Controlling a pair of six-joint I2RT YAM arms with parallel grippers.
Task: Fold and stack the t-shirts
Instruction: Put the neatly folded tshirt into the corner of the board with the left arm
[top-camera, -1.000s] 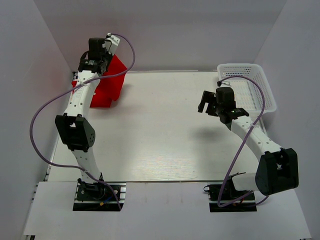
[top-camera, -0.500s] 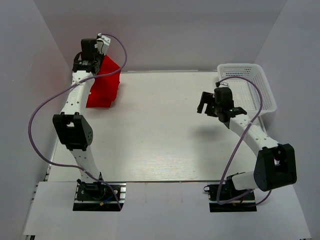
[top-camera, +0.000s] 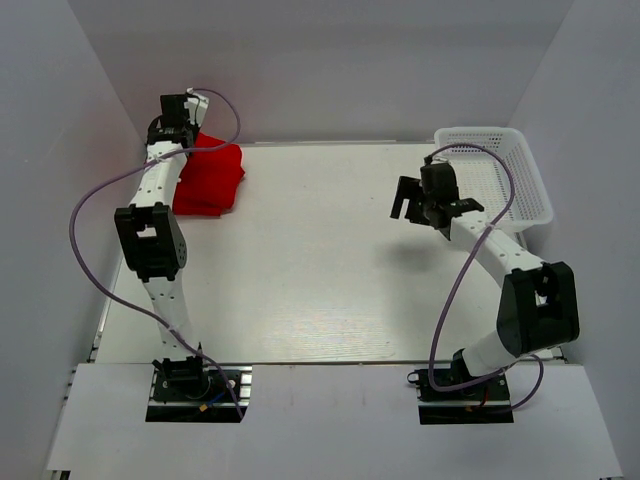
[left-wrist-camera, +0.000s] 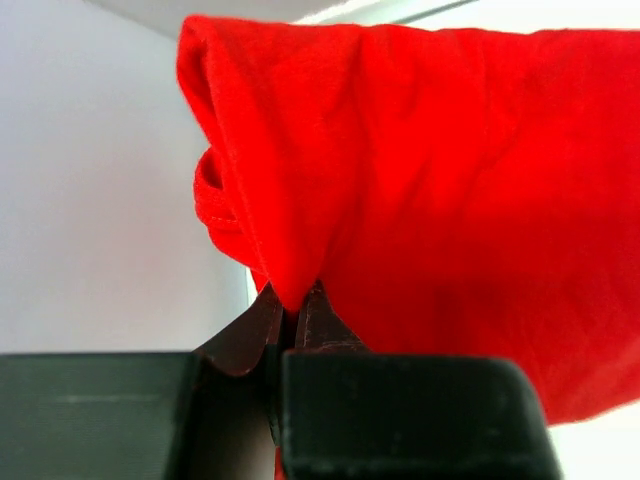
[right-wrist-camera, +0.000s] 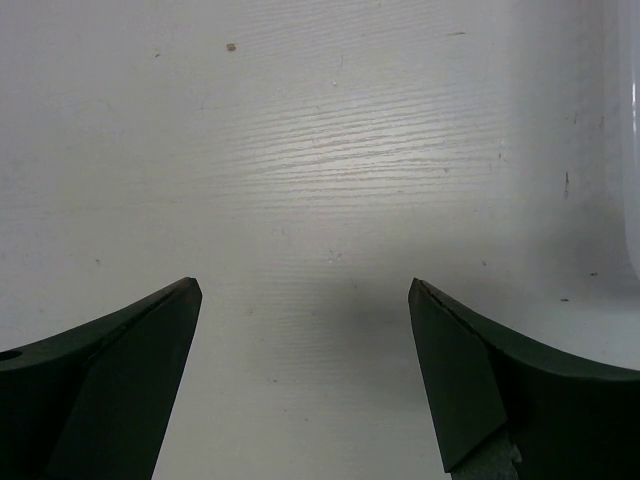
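Note:
A red t-shirt lies bunched at the far left corner of the table. My left gripper is at its far edge, shut on a pinch of the red cloth. In the left wrist view the shirt fills the middle and right of the frame and a fold of it runs down between the closed fingers. My right gripper hovers open and empty over the table's right half, beside the basket. Its two fingers stand wide apart over bare table in the right wrist view.
A white plastic basket stands at the far right corner of the table. White walls close in the left, back and right sides. A purple cable loops off each arm.
My left gripper has moved back toward the far left corner, lowering the red shirt, which has settled into a flatter bunch. My right gripper has shifted slightly away and left.

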